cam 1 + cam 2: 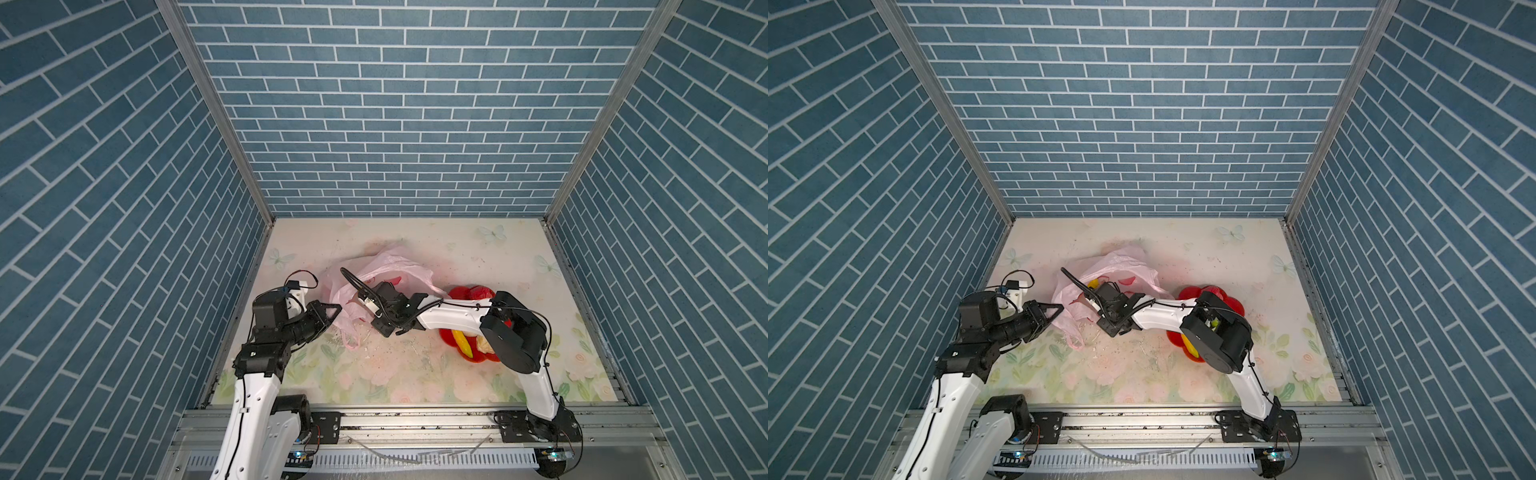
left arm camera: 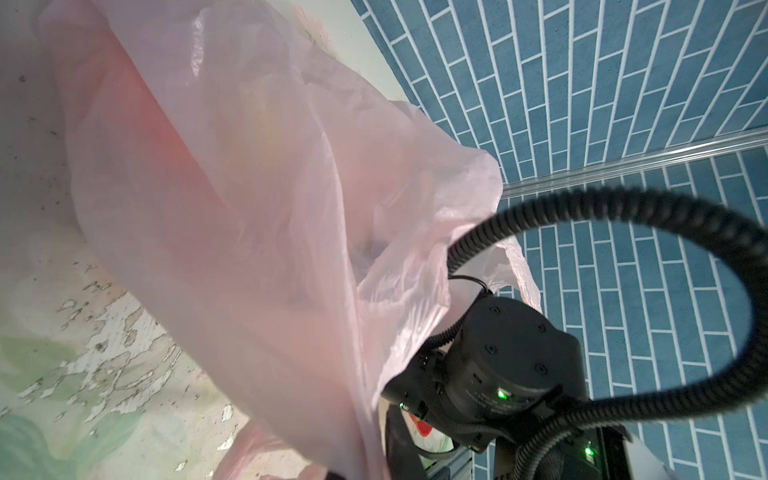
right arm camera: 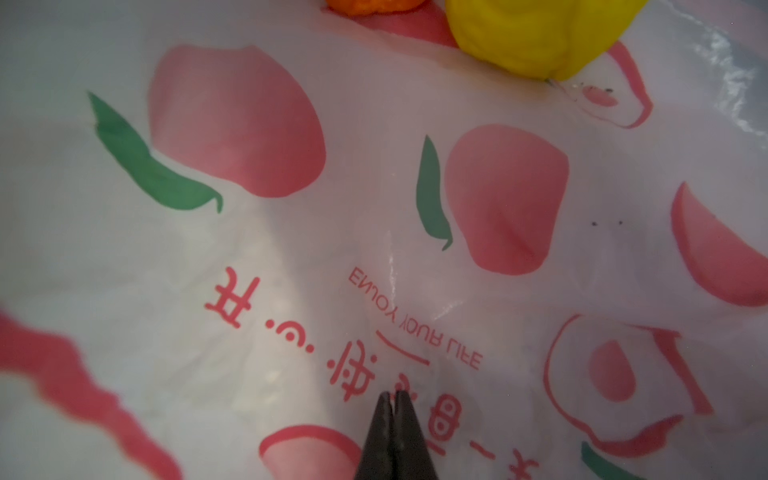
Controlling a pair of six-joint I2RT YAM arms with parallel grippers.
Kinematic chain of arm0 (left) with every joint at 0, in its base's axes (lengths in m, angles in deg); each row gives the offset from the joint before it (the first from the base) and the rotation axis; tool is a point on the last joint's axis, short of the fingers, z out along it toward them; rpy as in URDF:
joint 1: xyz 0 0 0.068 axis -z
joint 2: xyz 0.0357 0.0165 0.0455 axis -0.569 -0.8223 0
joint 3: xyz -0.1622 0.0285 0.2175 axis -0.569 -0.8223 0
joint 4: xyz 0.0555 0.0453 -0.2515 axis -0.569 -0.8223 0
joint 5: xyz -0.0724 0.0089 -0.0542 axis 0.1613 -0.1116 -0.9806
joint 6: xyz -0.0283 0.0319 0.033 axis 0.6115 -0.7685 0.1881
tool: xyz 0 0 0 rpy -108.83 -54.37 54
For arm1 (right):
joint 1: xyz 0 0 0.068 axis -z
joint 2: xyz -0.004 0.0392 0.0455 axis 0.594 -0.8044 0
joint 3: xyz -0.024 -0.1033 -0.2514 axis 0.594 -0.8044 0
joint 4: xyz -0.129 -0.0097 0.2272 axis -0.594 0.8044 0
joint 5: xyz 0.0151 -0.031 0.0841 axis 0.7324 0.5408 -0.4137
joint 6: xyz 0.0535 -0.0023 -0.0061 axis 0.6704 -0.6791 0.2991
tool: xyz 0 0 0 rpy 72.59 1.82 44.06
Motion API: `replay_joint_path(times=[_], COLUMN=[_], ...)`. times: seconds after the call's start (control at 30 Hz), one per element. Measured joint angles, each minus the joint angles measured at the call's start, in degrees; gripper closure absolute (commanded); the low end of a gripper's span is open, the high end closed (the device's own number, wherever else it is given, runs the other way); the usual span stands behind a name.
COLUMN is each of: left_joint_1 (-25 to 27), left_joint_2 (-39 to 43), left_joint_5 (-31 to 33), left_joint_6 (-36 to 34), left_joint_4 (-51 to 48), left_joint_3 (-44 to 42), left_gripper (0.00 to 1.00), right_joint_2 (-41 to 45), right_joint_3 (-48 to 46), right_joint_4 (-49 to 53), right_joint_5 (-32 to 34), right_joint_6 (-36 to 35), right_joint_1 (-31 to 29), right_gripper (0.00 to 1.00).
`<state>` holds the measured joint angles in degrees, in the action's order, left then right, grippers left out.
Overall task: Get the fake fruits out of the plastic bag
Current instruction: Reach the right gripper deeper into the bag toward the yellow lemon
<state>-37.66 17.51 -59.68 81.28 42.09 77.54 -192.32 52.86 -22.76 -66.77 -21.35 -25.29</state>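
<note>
right wrist view: the right gripper (image 3: 392, 401) sits at bottom centre, tips pressed together and holding no fruit, just above the printed film of the bag (image 3: 124, 270). a lemon (image 3: 532, 37) and an orange (image 3: 365, 5) lie at the top edge, inside the bag.

left wrist view: pink film fills the left and middle, with dark jaws partly in frame at bottom centre.

top views: the left gripper (image 1: 333, 309) meets the bag's rim at centre left. its jaws look nearly together, though i cannot tell if they pinch film. the plate (image 1: 465, 291), right of centre, carries a banana (image 1: 463, 350), a cream ball (image 1: 484, 345) and a red fruit; the right arm hides part of it.

i judge the task partly done, with at least two fruits to go. the table (image 1: 457, 249) lies bare behind and in front. the left wall runs close to the left gripper.
</note>
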Motion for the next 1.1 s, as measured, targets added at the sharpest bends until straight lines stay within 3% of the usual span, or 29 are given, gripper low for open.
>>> replay_joint_path(times=[0.23, 0.53, 0.63, 0.8, 1.1], left_joint_1=[0.00, 0.00, 0.00, 0.00, 0.00], left_joint_2=[6.19, 7.39, 9.09, 11.93, 12.26], left_joint_5=[0.04, 1.73, 2.01, 2.08, 1.84], left_joint_6=[-4.81, -7.72, -8.04, -7.98, -7.04], left_joint_4=[-11.43, -21.53, -24.33, -27.71, -28.70], left_joint_3=[-0.09, -0.07, -0.07, -0.07, -0.26], left_gripper=[0.94, 0.95, 0.95, 0.95, 0.95], right_joint_2=[-0.20, -0.20, -0.35, -1.57, -5.79], right_joint_3=[4.17, 4.55, 5.03, 6.32, 6.97], right_joint_4=[1.92, 0.72, -1.18, -6.54, -17.29], right_joint_5=[-0.48, -1.68, -2.45, -4.42, -7.61], right_joint_6=[-2.86, -2.01, 0.61, 6.43, 17.22], right_joint_1=[0.02, 0.52, 0.66, 0.68, 0.68], right_gripper=[0.91, 0.82, 0.72, 0.46, 0.31])
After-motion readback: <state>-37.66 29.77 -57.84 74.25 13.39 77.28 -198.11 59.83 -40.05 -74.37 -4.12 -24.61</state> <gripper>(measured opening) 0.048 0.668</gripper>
